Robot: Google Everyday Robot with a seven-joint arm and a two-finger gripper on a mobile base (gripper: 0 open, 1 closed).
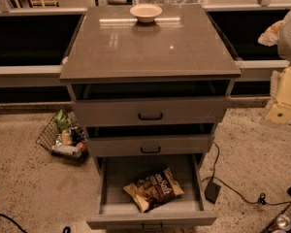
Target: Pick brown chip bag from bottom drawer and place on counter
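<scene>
The bottom drawer (120,181) is pulled wide open toward the camera; the brown chip bag (154,189) lies flat on its floor, right of middle and turned at a slant, touched by nothing; a black power brick (212,191) sits on the hard floor just right of the drawer; a wire basket (63,137) of packets stands on the floor to the left; above, the middle drawer (150,145) and top drawer (150,111) each show a dark gap over their fronts; the gripper (282,101) hangs at the right edge, beside the cabinet and well apart from the bag; whether it is spread or pressed together I cannot tell; the glossy counter (150,52) carries a pale bowl (145,12) at its far edge.
</scene>
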